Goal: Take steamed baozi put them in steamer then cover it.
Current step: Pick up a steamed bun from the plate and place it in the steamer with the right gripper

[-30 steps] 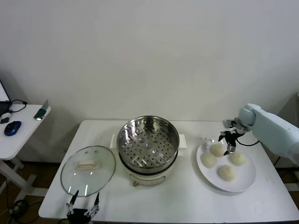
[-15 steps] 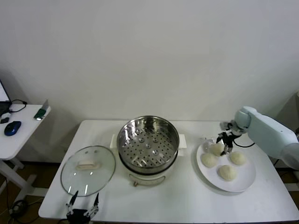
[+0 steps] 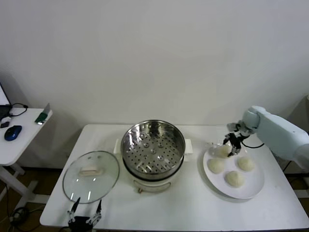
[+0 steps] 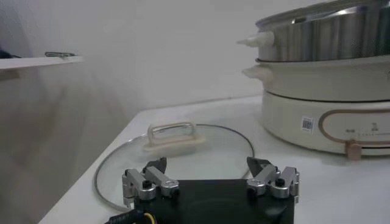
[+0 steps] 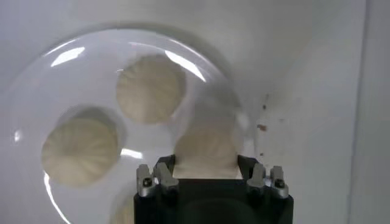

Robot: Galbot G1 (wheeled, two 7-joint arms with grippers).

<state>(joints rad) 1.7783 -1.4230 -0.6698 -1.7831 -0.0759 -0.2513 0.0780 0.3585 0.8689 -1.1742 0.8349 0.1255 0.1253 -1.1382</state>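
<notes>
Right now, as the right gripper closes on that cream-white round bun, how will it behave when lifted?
The cream-white round bun between the right gripper fingers looks puffy, so it will probably dent under pressure. Its small size suggests it is light. Its matte, pleated surface likely won't slip, though it might stick to the glossy white plate.

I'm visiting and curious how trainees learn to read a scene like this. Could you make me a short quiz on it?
1. True or false: the steamer already holds a baozi.
2. Where does the glass lid lie? A) on the steamer B) on the table, on the robot's left of the steamer C) on the plate
3. Which end effector is closed around a baozi at the white plate?

Key: 1 false, its tray is bare. 2 B. 3 The right end effector; the left end effector waits open by the lid.
</notes>
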